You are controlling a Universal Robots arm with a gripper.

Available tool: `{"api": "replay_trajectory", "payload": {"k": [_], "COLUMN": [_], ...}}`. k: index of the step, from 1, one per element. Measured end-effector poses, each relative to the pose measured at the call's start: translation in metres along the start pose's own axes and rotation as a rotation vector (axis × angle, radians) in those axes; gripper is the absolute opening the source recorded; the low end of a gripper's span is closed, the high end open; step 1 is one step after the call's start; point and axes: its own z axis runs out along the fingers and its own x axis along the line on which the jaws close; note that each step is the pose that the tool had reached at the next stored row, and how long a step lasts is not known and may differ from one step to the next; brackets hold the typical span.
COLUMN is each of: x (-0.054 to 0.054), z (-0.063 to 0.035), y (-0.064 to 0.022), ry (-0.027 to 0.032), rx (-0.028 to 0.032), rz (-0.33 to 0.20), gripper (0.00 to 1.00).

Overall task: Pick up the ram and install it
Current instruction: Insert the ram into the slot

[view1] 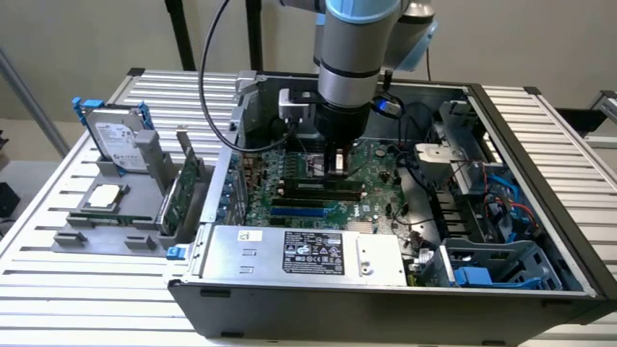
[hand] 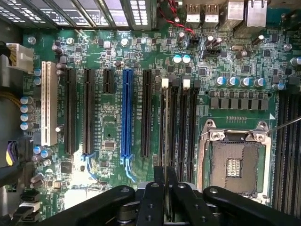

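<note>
I see the exterior view evenly lit, with pale highlights on the slatted table (view1: 68, 289) and the case (view1: 386, 311) interior falling darker. My wrist view is bright, its board (hand: 108, 122) crisp (glare whitens one patch near the black slots (hand: 69, 110)).

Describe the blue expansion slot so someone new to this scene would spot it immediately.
Inside the open computer case, find the green motherboard. Among its parallel slots, beside a black slot on either side, runs a long, narrow blue expansion slot. Its bright blue body sets it apart from those black neighbours and the cream slot.
</note>
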Motion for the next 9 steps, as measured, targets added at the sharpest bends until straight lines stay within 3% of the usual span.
{"api": "replay_trajectory", "payload": {"k": [4, 9], "x": [-0.0001, -0.0002], "z": [0.0043, 0.0050], "y": [-0.0001, 0.0006], "ry": [0.0028, 0.0034], "rx": [0.0048, 0.0060], "rz": [0.005, 0.006], "gripper": [0.00, 0.00]}}
